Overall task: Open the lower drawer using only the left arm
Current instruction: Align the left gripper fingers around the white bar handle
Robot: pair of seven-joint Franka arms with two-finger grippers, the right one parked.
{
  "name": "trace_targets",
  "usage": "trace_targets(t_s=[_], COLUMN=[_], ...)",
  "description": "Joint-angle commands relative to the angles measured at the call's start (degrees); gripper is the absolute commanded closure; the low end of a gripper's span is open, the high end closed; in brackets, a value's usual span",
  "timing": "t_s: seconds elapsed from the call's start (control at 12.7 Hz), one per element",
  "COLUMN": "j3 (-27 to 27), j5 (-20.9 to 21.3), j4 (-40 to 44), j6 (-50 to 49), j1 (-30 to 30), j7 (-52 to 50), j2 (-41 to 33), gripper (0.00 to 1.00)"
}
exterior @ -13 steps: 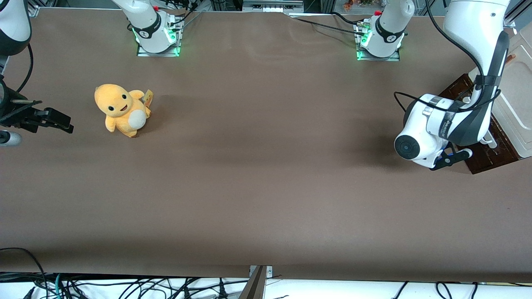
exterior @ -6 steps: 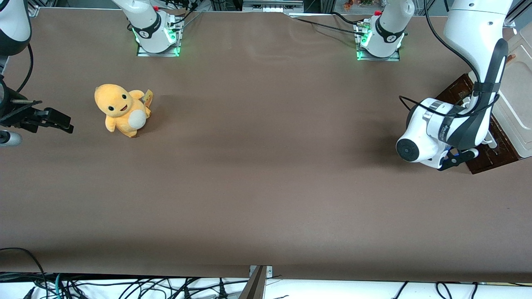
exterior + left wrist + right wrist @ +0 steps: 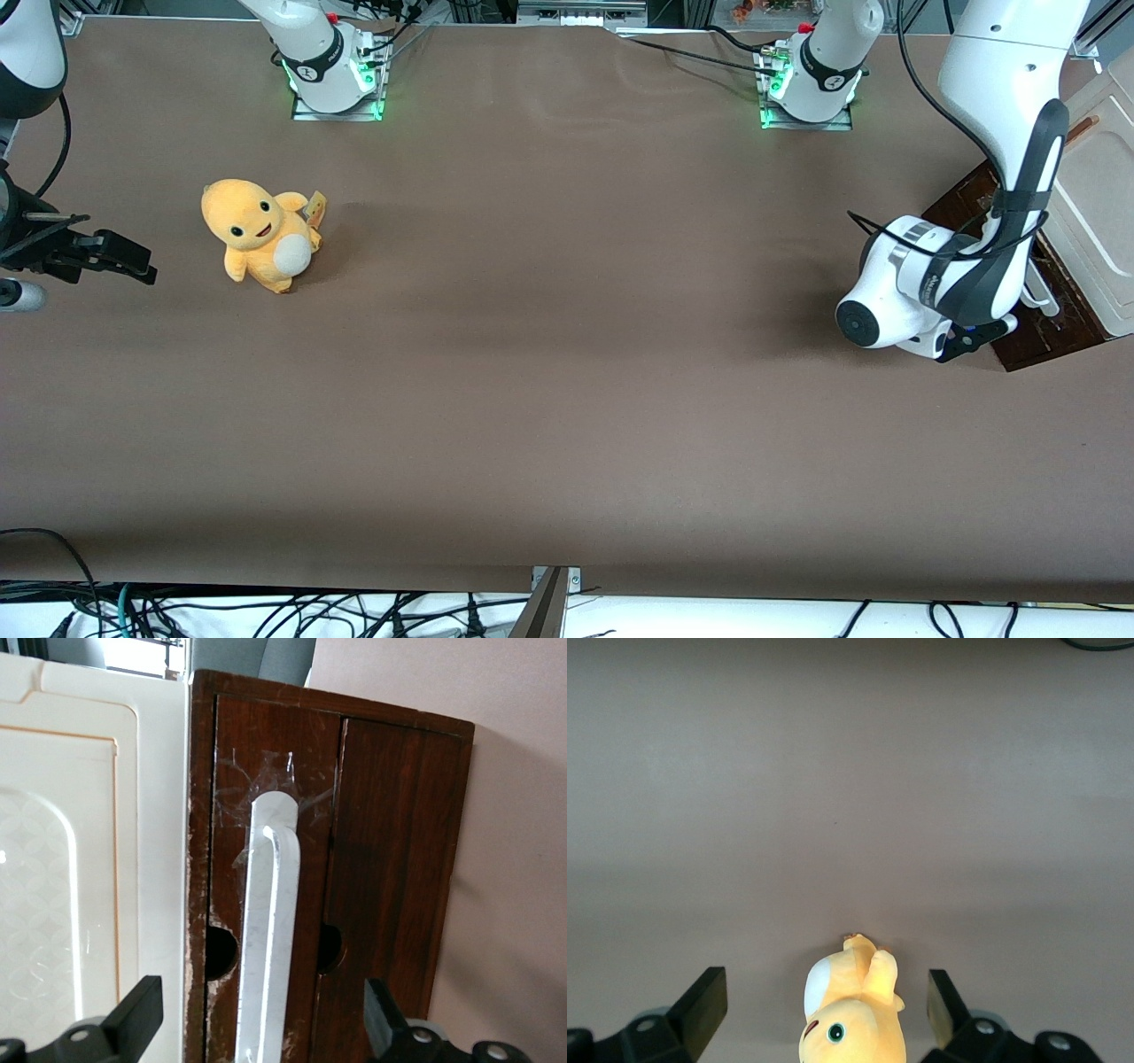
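Note:
The lower drawer is the dark brown wooden front farthest from the cream cabinet top, and it sits shut. A long white bar handle stands out from the brown fronts; I cannot tell which panel carries it. The left arm's gripper is open, with its black fingers wide on either side of the handle and not touching it. In the front view the left arm bends down toward the cabinet. Its gripper hangs low by the brown front, beside the handle.
The cream cabinet stands at the working arm's end of the table. A yellow plush toy sits on the brown table toward the parked arm's end. Both arm bases are farther from the front camera.
The left arm's wrist has swung and drawn in toward the cabinet, bringing the gripper closer to the brown drawer front. The drawer has not moved.

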Motion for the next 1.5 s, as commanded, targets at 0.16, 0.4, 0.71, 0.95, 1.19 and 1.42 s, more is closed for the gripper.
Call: trace_targets(t_s=[0.16, 0.4, 0.71, 0.95, 1.19, 1.42], j3=[0.0, 0.1, 1.3, 1.8, 2.5, 3.3], j5=[4.7, 6.1, 7.9, 7.9, 8.9, 9.2], j4=[-0.2, -0.5, -1.1, -1.1, -1.4, -1.7], j6=[-1.8, -3.5, -3.5, -3.4, -3.5, -3.5], j1=[-0.3, 0.0, 0.4, 0.5, 0.5, 0.5], j7=[-4.3, -4.5, -4.5, -4.5, -4.5, -4.5], j2=[2.5, 3.7, 4.3, 4.8, 5.2, 5.2], gripper=[0.0, 0.0, 0.0, 0.0, 0.02, 0.07])
